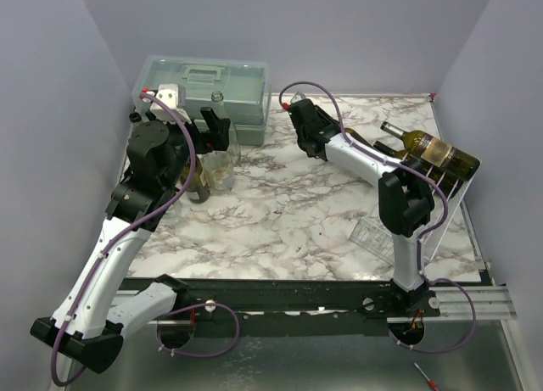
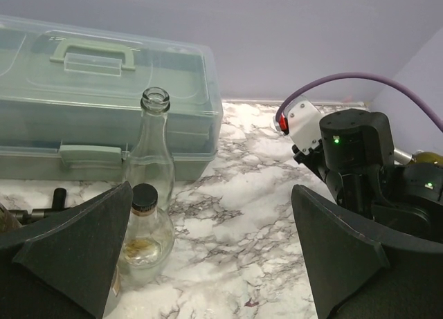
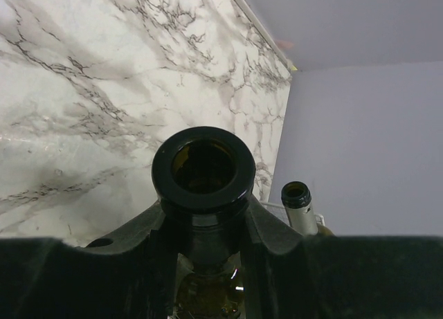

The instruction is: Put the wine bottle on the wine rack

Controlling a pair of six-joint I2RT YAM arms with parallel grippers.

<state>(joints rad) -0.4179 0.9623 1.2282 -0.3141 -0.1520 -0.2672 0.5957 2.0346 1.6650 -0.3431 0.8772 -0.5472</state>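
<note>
My right gripper (image 3: 204,219) is shut on the neck of a dark wine bottle (image 3: 203,168), whose open mouth faces the wrist camera. In the top view this bottle (image 1: 383,150) is mostly hidden behind the right forearm, just left of the white wire wine rack (image 1: 373,235) at the right of the table. Another wine bottle (image 1: 433,148) with a pale label lies across the top of the rack, neck pointing left; it also shows in the right wrist view (image 3: 297,201). My left gripper (image 2: 214,263) is open and empty near the toolbox, over the marble top.
A translucent grey-green toolbox (image 1: 204,81) stands at the back left. A tall clear bottle (image 2: 154,146) and a round flask with a black cap (image 2: 144,229) stand in front of it, by my left fingers. Purple walls close in the table.
</note>
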